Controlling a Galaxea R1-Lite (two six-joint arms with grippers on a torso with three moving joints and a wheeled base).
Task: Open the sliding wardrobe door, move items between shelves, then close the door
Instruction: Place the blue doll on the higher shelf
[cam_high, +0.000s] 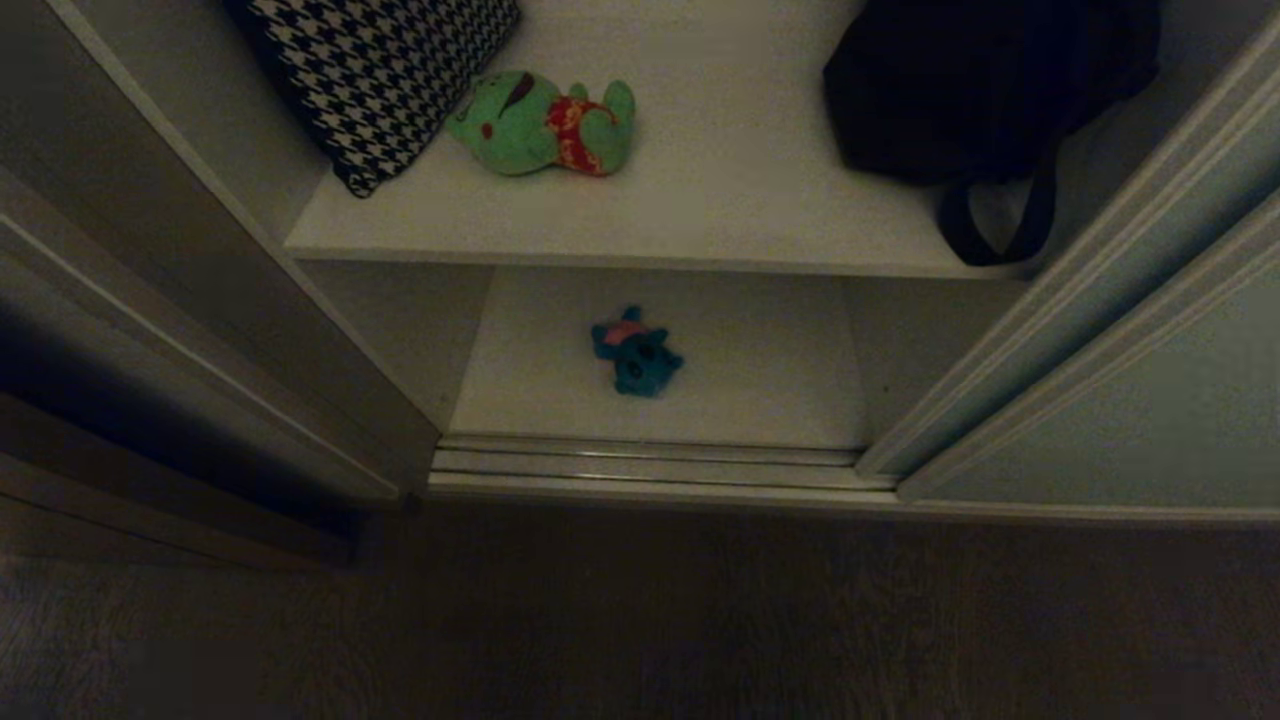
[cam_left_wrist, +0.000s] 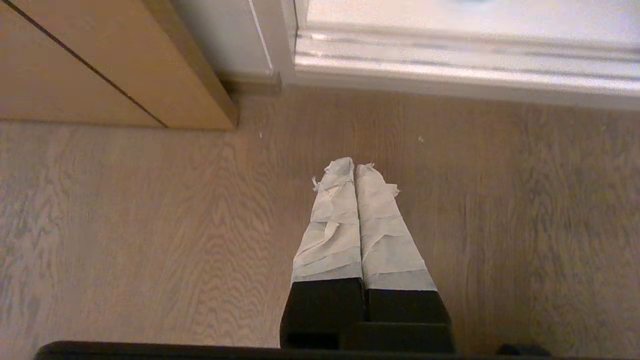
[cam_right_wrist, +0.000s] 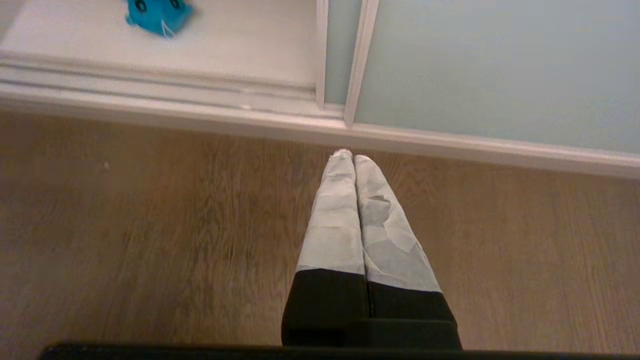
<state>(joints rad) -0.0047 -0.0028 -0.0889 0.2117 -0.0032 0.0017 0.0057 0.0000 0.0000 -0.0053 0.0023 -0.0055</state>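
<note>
Head view is looking down into the white wardrobe, whose opening is standing exposed: the sliding wardrobe door (cam_high: 1120, 420), a large matte pale grey-green panel in a slim silvery-beige frame, is sitting pushed aside at four o'clock. So the opening step looks done, while the closing is still left.

On the upper smooth white shelf board (cam_high: 720, 210), the green plush toy with a red patch (cam_high: 545, 125) is lying at eleven o'clock, just beside a black-and-white houndstooth bag (cam_high: 375, 70), with a soft black bag (cam_high: 980, 85) well apart at one o'clock. On the lower white shelf board (cam_high: 760, 390), the small teal-blue plush toy with a pink back (cam_high: 634, 352) is lying alone near the centre, behind the ribbed metal floor track (cam_high: 650, 465). Whether either toy has already changed shelves cannot be told from this moment.

Neither arm is showing in the head view. In the wrist views, the left gripper (cam_left_wrist: 356, 167) and the right gripper (cam_right_wrist: 351, 157) are both hanging over the wooden plank floor (cam_left_wrist: 125, 225) with their tape-wrapped fingers pressed together and empty, short of the track.
</note>
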